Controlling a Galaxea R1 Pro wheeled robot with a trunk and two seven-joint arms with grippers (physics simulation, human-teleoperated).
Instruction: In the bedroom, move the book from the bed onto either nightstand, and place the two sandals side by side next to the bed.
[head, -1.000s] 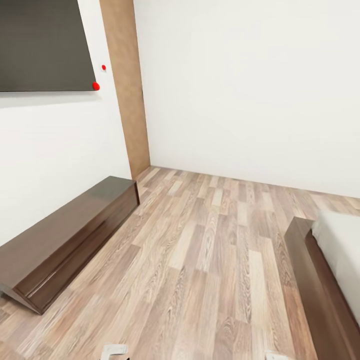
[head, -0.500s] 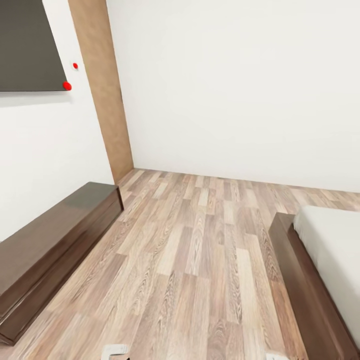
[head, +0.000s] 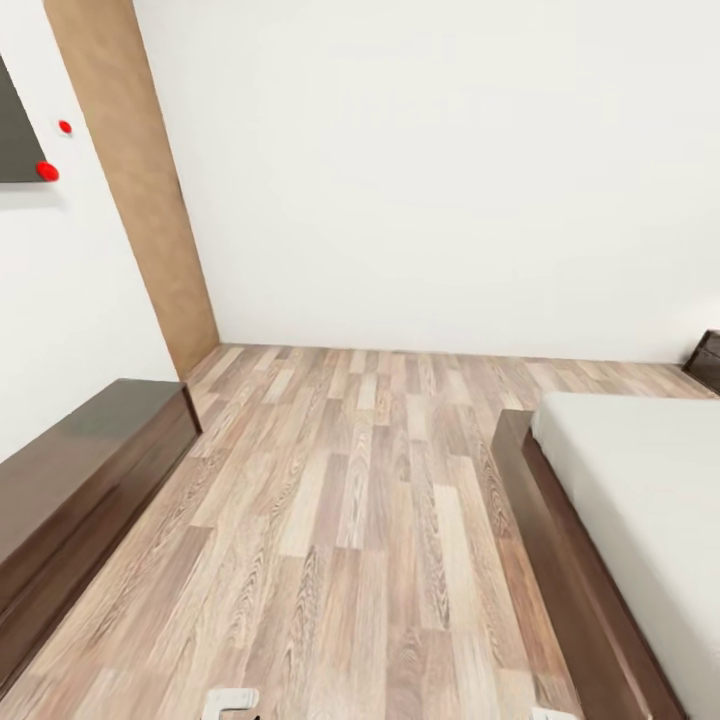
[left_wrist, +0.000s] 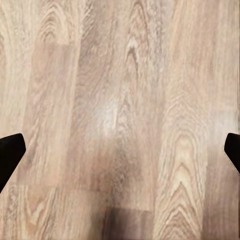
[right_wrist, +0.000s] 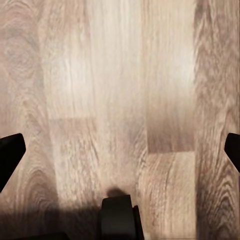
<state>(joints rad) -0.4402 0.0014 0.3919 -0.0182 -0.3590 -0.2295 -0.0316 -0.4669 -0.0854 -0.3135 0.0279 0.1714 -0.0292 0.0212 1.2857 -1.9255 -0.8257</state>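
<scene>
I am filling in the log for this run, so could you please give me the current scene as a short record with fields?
room: white walls, wood plank floor
bed: at the head view's right, dark frame, bare off-white mattress
low dark cabinet: along the left wall
brown door: in the far left corner
dark furniture corner: past the bed, at the far right
left pincer: open, empty, over floor
right pincer: open, empty, over floor

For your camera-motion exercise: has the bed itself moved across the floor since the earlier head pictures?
No. The bed keeps its place against the floor planks and wall; the whole picture has slid left, so the head camera turned right, showing more mattress.
</scene>
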